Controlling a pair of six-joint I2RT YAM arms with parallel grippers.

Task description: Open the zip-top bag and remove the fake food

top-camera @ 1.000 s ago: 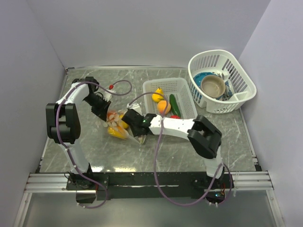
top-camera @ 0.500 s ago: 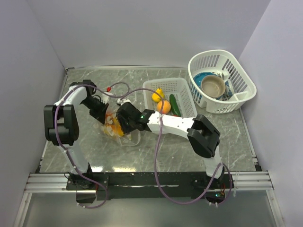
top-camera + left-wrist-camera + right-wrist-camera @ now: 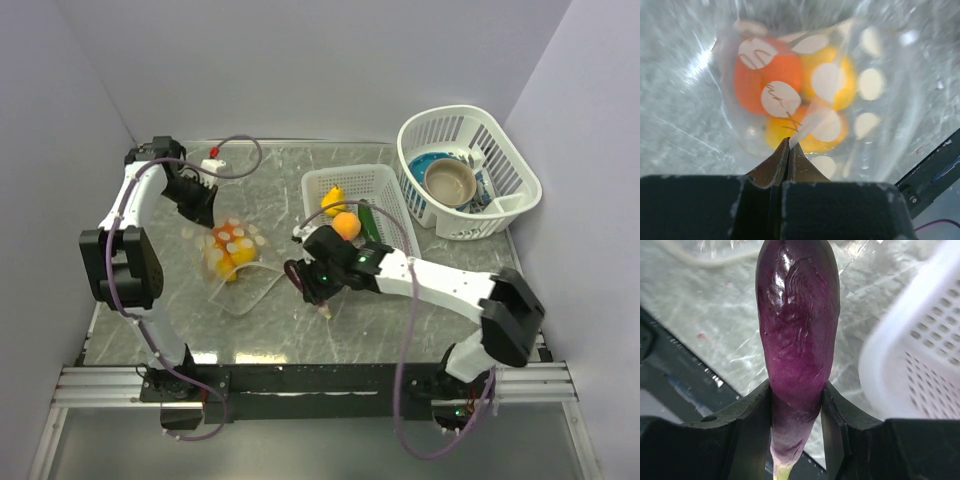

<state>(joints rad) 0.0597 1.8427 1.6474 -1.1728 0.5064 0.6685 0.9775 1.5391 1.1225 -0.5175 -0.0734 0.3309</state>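
Left tool [image 3: 788, 146] is pinched tight on a fold of the zip-top bag [image 3: 235, 240], which sits on the left half of the bench [image 3: 400, 320], mid-depth. Bag is clear crinkly film with white dots; orange and yellow fake food [image 3: 790, 95] is bunched inside. Right tool [image 3: 797, 405] clamps a glossy purple eggplant [image 3: 797, 325] near its narrow end, over bench centre, between the bag and the rectangular white lattice basket [image 3: 385, 190]. That basket holds a yellow pear [image 3: 333, 200], an orange piece [image 3: 346, 224] and a green cucumber [image 3: 368, 218]. Oval lattice basket [image 3: 525, 180] with a bowl [image 3: 450, 182] is at the far right corner. Bench top is grey marbled, walls plain and pale.
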